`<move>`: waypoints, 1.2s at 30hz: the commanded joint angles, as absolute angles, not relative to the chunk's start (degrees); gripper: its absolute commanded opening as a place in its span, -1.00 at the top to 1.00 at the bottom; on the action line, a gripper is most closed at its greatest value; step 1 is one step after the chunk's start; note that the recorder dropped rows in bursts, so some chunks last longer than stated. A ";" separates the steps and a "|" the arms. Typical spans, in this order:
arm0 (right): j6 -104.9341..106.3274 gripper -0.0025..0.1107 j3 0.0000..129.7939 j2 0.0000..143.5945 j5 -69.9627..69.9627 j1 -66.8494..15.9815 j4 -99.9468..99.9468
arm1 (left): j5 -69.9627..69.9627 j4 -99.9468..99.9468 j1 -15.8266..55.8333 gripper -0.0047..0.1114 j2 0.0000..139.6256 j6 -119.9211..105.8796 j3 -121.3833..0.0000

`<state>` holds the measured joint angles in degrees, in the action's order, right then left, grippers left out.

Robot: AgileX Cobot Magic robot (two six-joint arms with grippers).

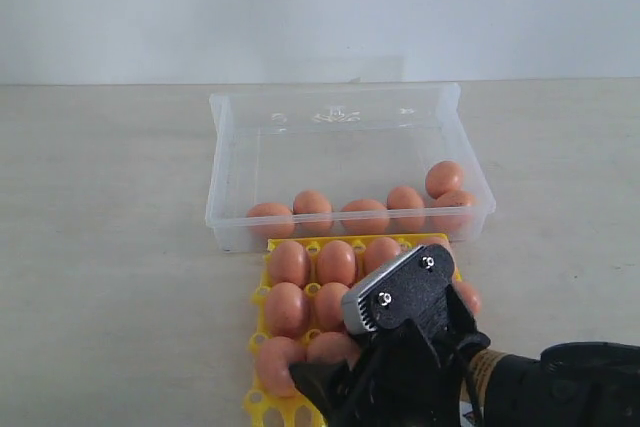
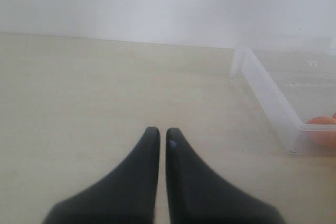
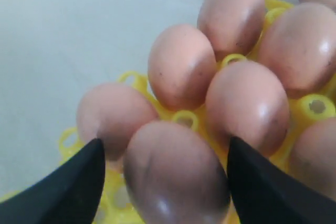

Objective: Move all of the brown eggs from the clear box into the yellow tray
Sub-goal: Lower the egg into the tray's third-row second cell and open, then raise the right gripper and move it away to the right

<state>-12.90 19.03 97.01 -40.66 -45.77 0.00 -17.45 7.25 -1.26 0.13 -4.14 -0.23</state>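
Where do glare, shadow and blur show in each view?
Exterior view: white glare patches inside the shallow clear plastic box. Right wrist view: the nearest brown egg, between the black tool fingers, is blurred and shadowed. Left wrist view: the black tool softens towards the frame edge.

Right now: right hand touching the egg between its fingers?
Cannot tell. Right wrist view: right hand shows a gap at one finger; the other meets the egg in outline.

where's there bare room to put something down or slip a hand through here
Free: the far part of the clear box floor, behind the brown eggs lined along its tray-side wall; the table left of box and yellow tray. Crowded: the tray, packed with eggs, right gripper over it.
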 commanded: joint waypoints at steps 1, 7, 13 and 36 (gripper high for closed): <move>-2.78 -0.09 19.02 90.59 -43.25 -45.87 -6.47 | -16.71 7.03 -1.06 0.85 0.00 -4.38 0.00; 11.90 0.22 19.02 77.07 -27.52 -45.87 -23.83 | -16.71 7.03 -1.06 0.85 0.00 -4.38 0.00; 18.95 0.96 22.57 72.67 -22.42 -45.11 -24.59 | -16.71 7.03 -1.06 0.85 0.00 -4.38 0.00; 54.45 0.96 57.60 90.63 -3.35 -9.64 -31.84 | -16.71 7.03 -1.06 0.85 0.00 -4.38 0.00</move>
<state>54.87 56.98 92.03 8.97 -10.12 -34.79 -17.45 7.25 -1.26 0.13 -4.14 -0.23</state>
